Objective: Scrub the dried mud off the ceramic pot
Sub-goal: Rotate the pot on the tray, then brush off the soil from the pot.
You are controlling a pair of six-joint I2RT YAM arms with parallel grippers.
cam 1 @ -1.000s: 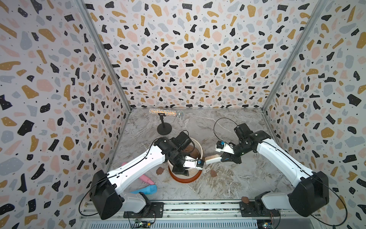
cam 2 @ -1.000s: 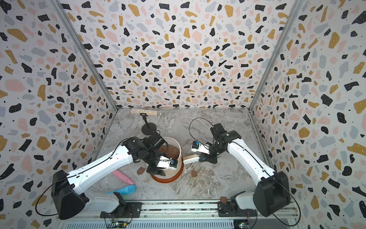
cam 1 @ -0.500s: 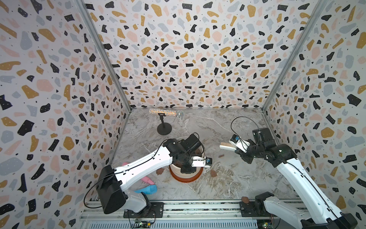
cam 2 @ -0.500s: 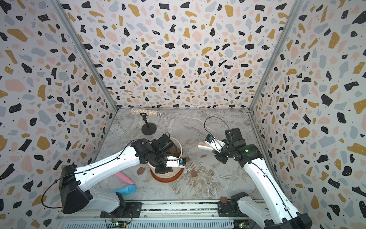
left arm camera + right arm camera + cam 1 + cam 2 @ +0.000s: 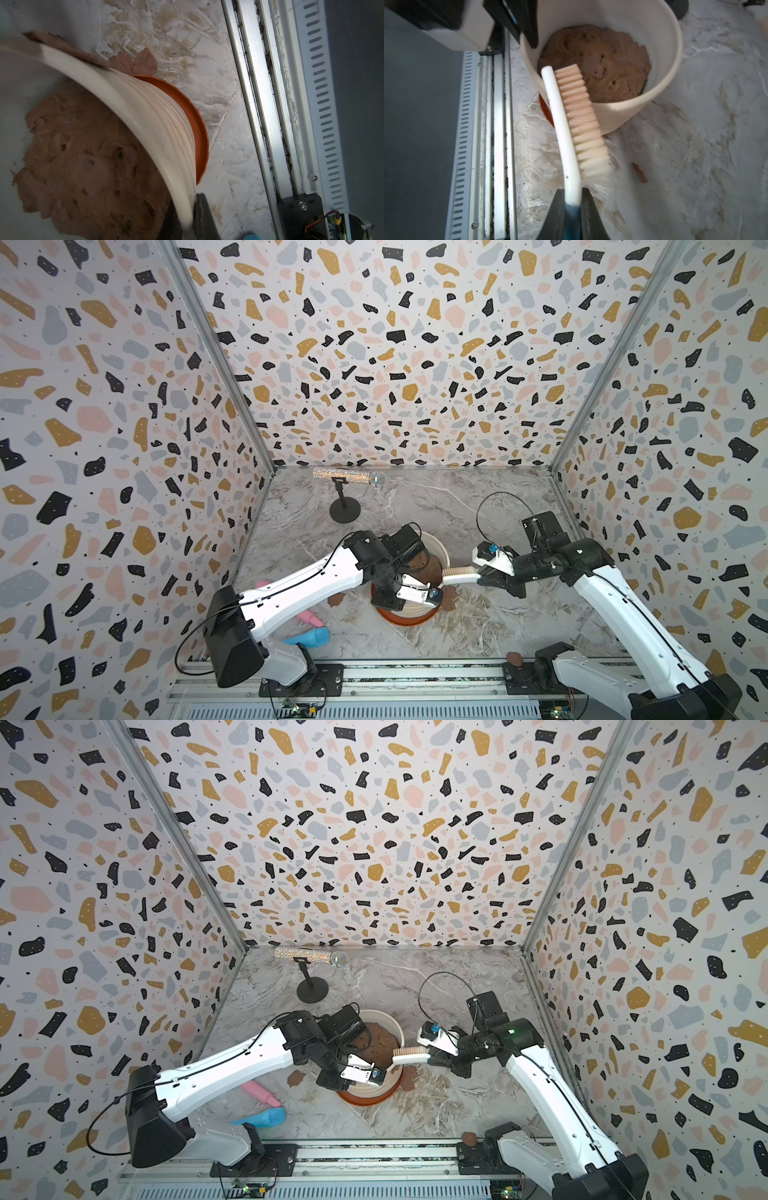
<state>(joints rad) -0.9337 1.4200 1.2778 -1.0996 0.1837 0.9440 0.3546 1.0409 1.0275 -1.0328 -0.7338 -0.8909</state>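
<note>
Nearby, dried mud (image 5: 449, 600) lies beside the ceramic pot (image 5: 440, 551), microphone stand (image 5: 344, 510) behind.

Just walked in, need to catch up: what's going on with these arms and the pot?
The left gripper is shut on the rim of the ceramic pot, steadying it on its terracotta saucer. The right gripper is shut on a white-handled scrub brush, bristles turned toward the pot's outer wall near the rim; contact is unclear. Flakes of dried mud lie on the marble table beside the saucer.
</note>
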